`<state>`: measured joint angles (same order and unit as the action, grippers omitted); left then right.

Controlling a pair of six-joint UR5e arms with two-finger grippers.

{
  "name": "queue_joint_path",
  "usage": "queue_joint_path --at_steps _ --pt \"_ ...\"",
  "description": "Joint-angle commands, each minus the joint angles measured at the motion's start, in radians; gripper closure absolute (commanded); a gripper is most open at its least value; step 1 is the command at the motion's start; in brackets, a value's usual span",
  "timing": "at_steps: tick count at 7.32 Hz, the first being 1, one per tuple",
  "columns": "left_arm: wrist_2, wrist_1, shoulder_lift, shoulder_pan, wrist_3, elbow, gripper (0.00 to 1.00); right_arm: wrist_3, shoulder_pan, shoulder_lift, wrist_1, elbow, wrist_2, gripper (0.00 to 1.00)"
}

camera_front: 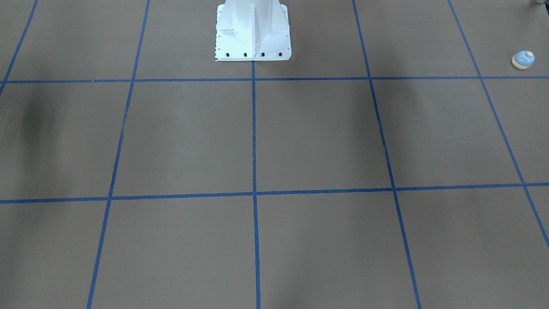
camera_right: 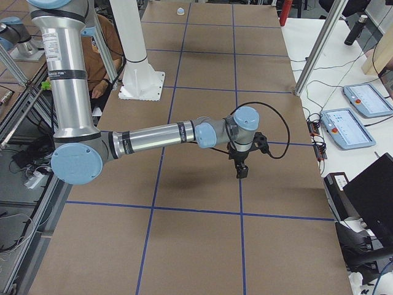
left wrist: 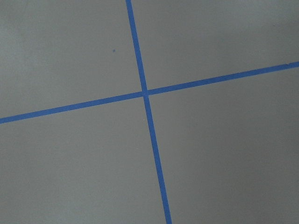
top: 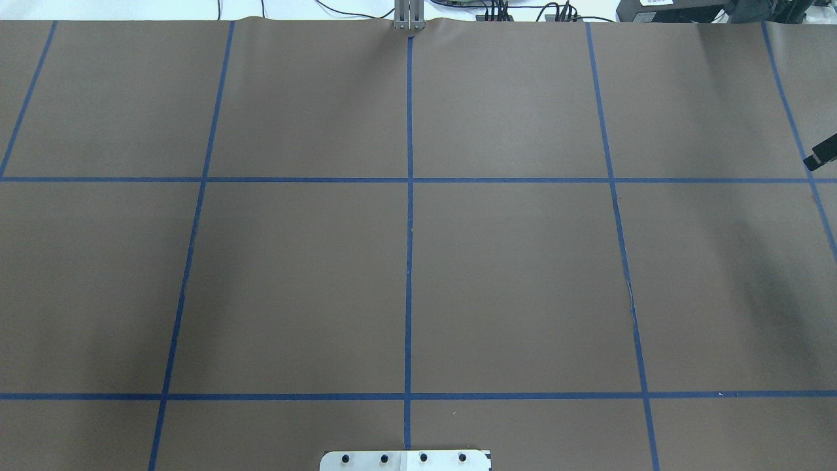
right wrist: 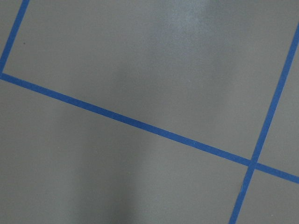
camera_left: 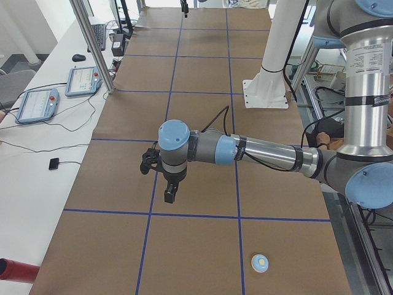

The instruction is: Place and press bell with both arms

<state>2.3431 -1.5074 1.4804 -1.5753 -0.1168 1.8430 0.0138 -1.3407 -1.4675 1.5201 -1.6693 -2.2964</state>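
Note:
The bell stands upright on the brown paper near the table's end on my left side. It also shows in the exterior left view and, far off, in the exterior right view. My left gripper hangs fingers-down above a blue tape line, well apart from the bell. I cannot tell whether it is open or shut. My right gripper hangs above the paper near the opposite end. Only its black tip shows in the overhead view, so I cannot tell its state. Both wrist views show only paper and tape.
The white pedestal stands at the table's robot side. Side benches hold teach pendants. Metal frame posts stand at the table's edge. A person sits behind the pedestal.

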Motion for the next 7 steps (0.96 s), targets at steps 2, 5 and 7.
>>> queue_joint_path --at_steps 2,5,7 --pt "0.002 0.003 -0.011 0.000 -0.004 0.033 0.00 0.000 0.000 0.004 0.000 0.002 -0.002 0.00" --pt "0.001 0.003 -0.011 0.001 -0.001 0.033 0.00 -0.002 0.000 -0.005 0.000 -0.004 -0.005 0.00" --pt "0.002 -0.023 -0.051 0.004 -0.001 0.013 0.00 -0.002 -0.002 -0.031 0.000 -0.019 -0.012 0.00"
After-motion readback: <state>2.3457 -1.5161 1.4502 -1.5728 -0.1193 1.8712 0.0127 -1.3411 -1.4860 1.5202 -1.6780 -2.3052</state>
